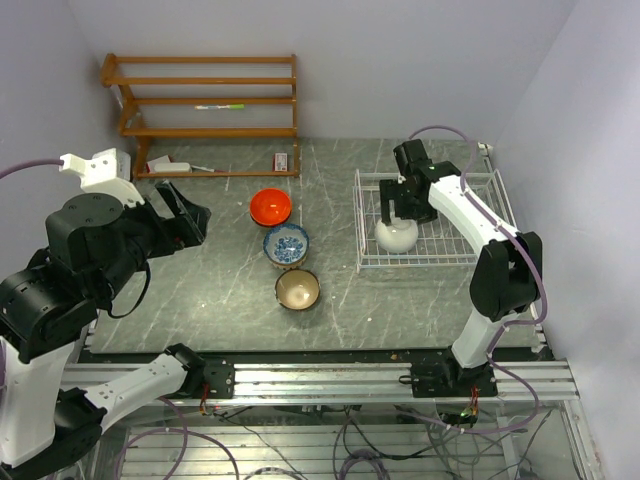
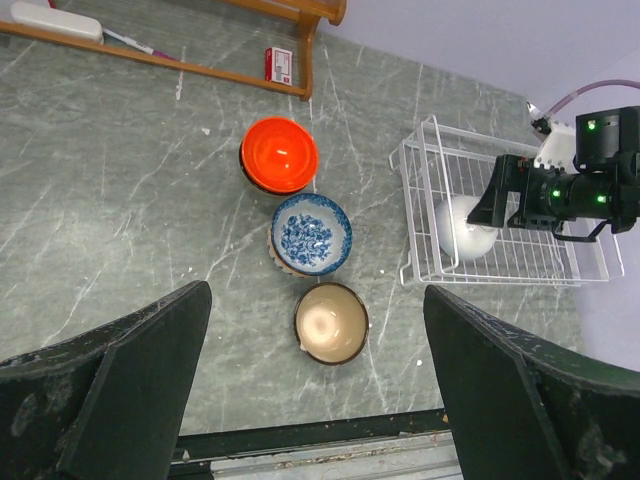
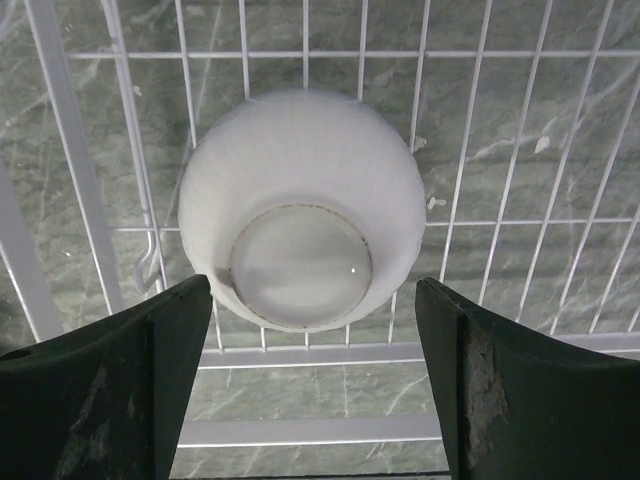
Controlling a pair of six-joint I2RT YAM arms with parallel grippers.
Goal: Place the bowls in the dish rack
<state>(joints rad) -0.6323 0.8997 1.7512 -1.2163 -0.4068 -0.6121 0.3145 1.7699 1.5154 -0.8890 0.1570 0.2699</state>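
Right gripper (image 3: 312, 290), fingers spread, over ribbed white bowl (image 3: 300, 180), inverted inside white wire dish rack (image 1: 360, 220).
Left gripper (image 2: 315, 292) spread; orange-red bowl (image 2: 279, 154), blue-and-white patterned bowl (image 2: 311, 233), tan bowl (image 2: 331, 322) in row on grey table (image 1: 200, 290).

White wire rack (image 1: 470, 250); glossy orange bowl (image 1: 271, 207).

Grey table (image 1: 200, 300) under bowls (image 1: 286, 244), dish rack (image 1: 420, 264), shelf (image 1: 200, 101)
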